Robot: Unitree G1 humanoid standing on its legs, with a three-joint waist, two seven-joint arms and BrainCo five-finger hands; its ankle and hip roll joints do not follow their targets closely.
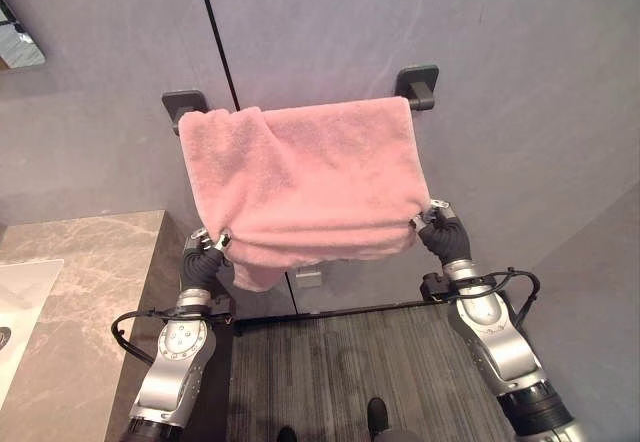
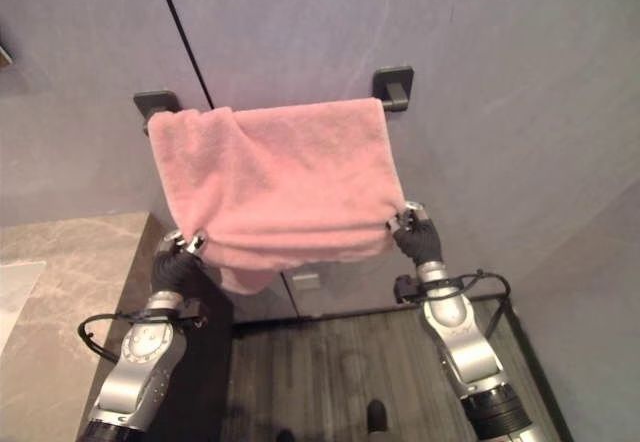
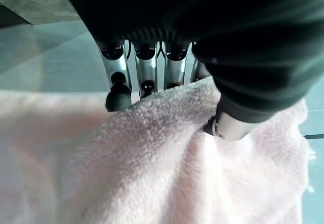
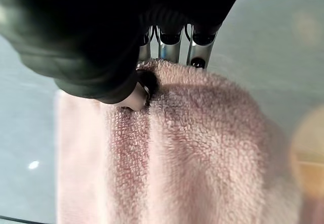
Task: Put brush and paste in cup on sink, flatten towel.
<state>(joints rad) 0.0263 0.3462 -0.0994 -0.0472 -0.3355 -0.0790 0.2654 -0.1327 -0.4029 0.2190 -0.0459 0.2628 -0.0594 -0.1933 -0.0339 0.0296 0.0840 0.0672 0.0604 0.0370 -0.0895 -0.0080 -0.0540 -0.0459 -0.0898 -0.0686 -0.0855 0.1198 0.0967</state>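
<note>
1. The towel hangs over the wall rail, above and between both hands.
2. The left hand pinches the towel's lower edge at its left corner; the right hand pinches the right corner.
3. The counter lies to the left of the left hand, the sink basin set in it farther left.
4. The floor mat lies below, between the arms.
</note>
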